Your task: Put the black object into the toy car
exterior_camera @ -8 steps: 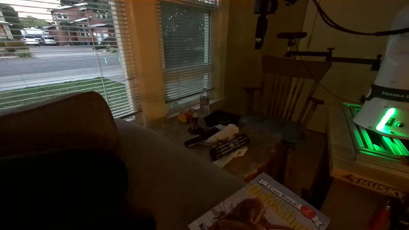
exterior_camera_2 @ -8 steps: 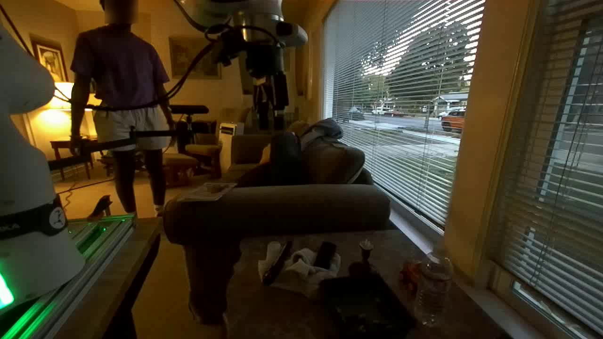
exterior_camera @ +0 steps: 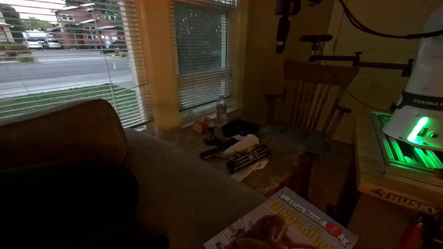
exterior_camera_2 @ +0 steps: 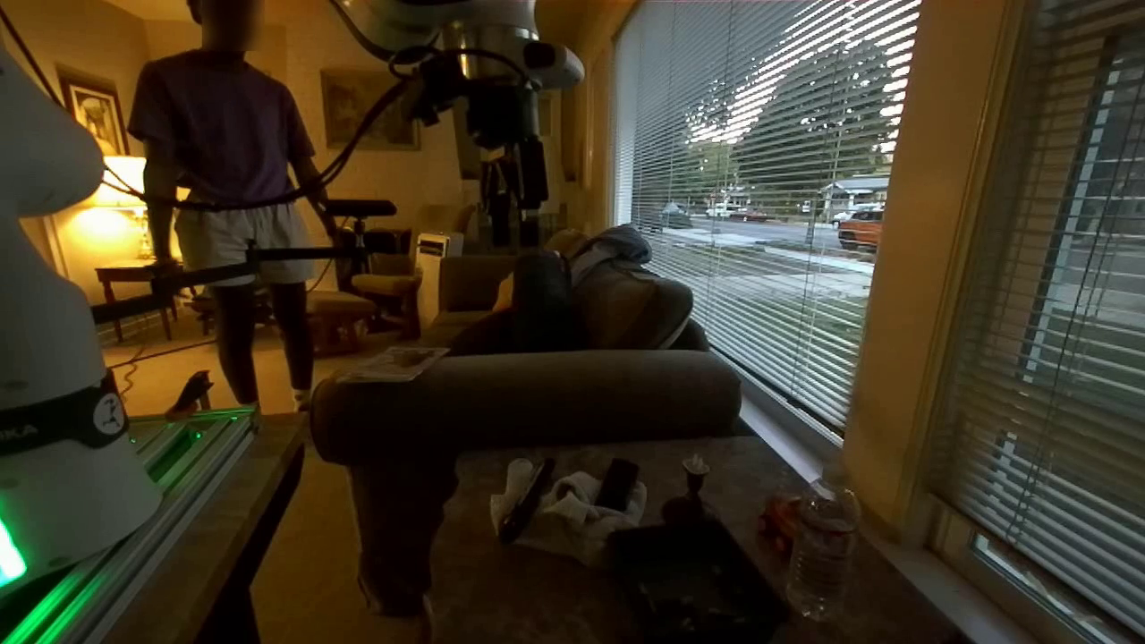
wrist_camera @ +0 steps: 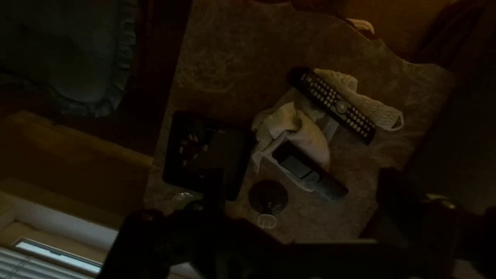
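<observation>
My gripper (wrist_camera: 302,176) is open and empty, with its dark fingers wide apart high above the small table. It also shows in both exterior views (exterior_camera: 281,46) (exterior_camera_2: 514,210). A black remote with many pale buttons (wrist_camera: 341,106) lies on white cloth, also in both exterior views (exterior_camera: 248,159) (exterior_camera_2: 526,501). A dark handset with a grey screen (wrist_camera: 306,170) lies partly on the cloth (wrist_camera: 310,135). I cannot tell which is the black object. No clear toy car shows; a small orange-red item (exterior_camera: 202,125) beside the bottle is too dim to identify.
A black tray (wrist_camera: 228,151) with small items stands beside the cloth. A candle holder (wrist_camera: 268,195) and a clear bottle (exterior_camera_2: 818,555) stand upright near the window. The sofa arm (exterior_camera_2: 555,394) bearing a book (exterior_camera: 283,224) borders the table. A wooden chair (exterior_camera: 311,72) stands beyond.
The person standing in the background has shifted slightly. The arm, the gripper and the things on the table have not visibly moved.
</observation>
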